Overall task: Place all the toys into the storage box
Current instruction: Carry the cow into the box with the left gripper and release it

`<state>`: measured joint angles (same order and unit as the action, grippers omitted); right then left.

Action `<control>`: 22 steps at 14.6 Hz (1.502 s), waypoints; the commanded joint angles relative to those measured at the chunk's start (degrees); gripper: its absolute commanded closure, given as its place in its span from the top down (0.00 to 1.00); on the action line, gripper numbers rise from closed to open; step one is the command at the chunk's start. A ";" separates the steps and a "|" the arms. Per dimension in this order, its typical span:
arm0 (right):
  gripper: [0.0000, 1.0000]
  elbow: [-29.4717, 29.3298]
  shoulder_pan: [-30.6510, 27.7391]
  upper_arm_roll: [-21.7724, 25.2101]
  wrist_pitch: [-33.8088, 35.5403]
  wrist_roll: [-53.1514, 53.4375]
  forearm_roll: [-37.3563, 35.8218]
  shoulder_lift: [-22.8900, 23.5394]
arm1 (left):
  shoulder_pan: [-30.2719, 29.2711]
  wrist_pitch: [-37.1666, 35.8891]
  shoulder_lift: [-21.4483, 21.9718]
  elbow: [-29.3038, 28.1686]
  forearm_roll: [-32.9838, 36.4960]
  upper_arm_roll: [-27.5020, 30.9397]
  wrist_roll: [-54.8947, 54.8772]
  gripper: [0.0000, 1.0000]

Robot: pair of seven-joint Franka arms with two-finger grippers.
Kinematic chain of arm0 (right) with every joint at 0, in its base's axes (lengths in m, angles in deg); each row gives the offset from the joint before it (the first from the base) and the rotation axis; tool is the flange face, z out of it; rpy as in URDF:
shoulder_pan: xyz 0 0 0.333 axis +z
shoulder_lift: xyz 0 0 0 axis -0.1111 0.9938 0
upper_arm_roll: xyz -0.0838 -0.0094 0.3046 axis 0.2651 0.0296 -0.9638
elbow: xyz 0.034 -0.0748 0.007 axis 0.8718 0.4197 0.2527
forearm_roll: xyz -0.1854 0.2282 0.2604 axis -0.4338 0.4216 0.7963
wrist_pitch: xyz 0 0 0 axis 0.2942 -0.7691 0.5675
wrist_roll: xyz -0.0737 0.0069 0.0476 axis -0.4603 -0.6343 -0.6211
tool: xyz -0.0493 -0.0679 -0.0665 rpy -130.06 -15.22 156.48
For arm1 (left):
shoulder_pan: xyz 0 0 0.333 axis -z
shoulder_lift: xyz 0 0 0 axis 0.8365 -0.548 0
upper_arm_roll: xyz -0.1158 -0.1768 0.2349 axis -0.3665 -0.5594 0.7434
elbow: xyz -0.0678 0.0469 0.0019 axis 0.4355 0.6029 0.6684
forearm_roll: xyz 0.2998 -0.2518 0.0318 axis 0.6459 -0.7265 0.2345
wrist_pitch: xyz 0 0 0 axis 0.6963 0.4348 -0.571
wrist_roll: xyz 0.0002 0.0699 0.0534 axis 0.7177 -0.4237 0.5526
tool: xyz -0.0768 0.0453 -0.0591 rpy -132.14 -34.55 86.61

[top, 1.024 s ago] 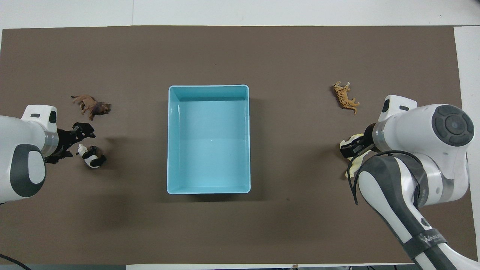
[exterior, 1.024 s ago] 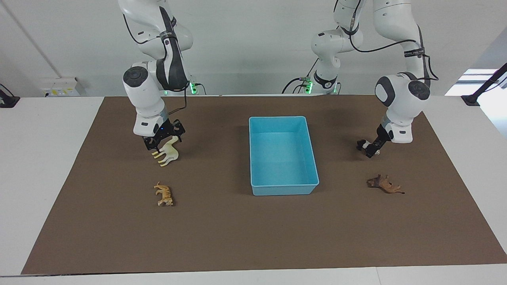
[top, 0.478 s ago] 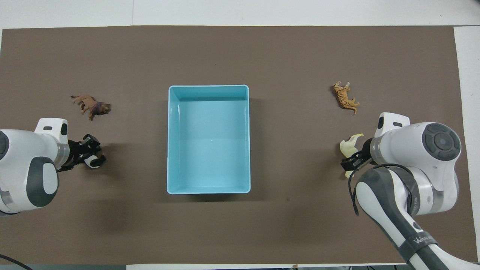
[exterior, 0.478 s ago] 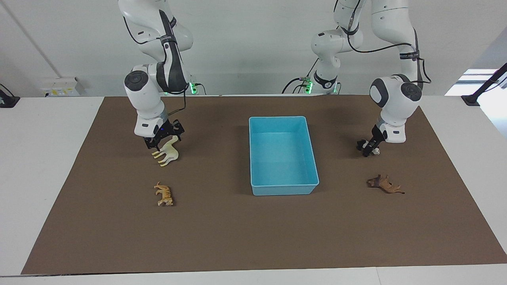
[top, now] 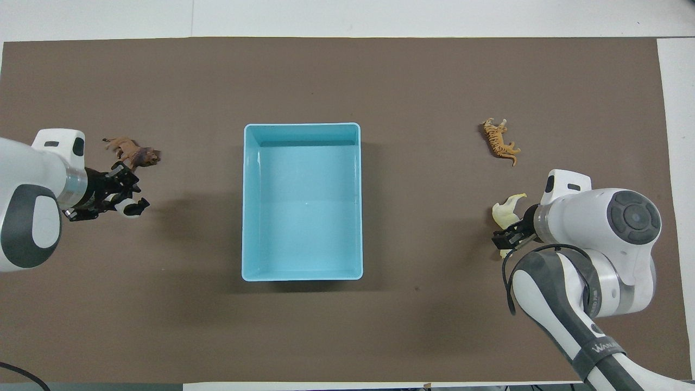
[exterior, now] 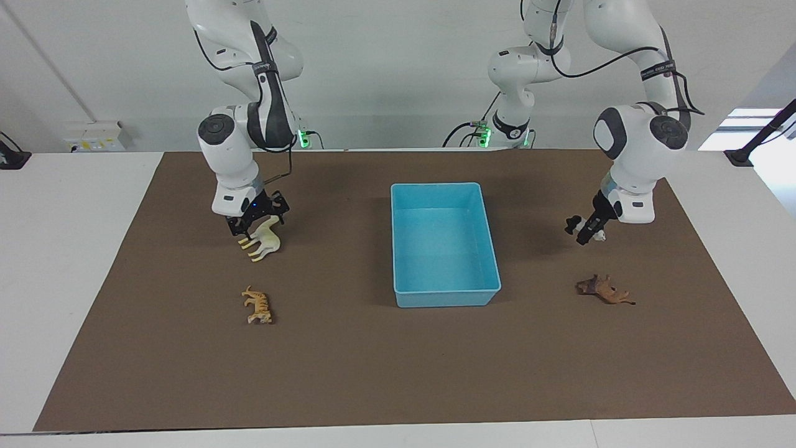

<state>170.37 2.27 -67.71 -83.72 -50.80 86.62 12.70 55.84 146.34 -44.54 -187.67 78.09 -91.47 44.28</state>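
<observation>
The light-blue storage box (exterior: 444,185) (top: 302,125) stands empty in the middle of the mat. My left gripper (exterior: 584,233) (top: 122,198) is shut on the black-and-white panda (exterior: 598,236) (top: 130,208) and holds it just above the mat toward the left arm's end. The brown animal (exterior: 603,289) (top: 133,153) lies on the mat farther from the robots. My right gripper (exterior: 256,229) (top: 502,239) is down at the back of the cream camel (exterior: 266,239) (top: 506,213), which lies on its side on the mat. The orange tiger (exterior: 258,306) (top: 501,142) lies farther from the robots than the camel.
A brown mat (exterior: 373,361) covers most of the white table (exterior: 62,249). The box lies between the two pairs of toys.
My left gripper closed on the panda and lifted it, moving it toward the brown animal. My right gripper stayed at the camel, which has not moved.
</observation>
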 commanded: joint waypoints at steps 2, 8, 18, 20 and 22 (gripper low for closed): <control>0.97 0.86 0.05 -0.18 -2.87 -0.85 0.01 0.49 | 13.81 -5.50 -1.39 9.06 -4.02 0.51 13.53 0.00; 0.96 1.74 0.23 -0.18 -4.99 -0.32 0.01 1.36 | 25.44 10.58 -1.30 1.61 -5.79 0.43 18.04 0.58; 0.78 2.62 -0.03 -0.09 -7.27 -0.06 0.01 2.77 | 18.63 5.68 -1.21 5.19 -5.01 1.04 16.56 1.00; 0.61 2.53 -0.04 -0.18 -6.83 0.29 0.01 2.68 | 13.09 5.58 -1.56 6.07 -4.31 1.04 14.18 1.00; 0.30 2.18 0.14 -0.18 -6.74 0.47 0.01 2.68 | 7.37 3.32 -4.53 10.10 -3.86 1.04 14.09 1.00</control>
<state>172.22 2.51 -67.77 -89.56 -50.79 86.63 15.59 68.22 153.11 -46.50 -181.71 73.59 -89.90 59.29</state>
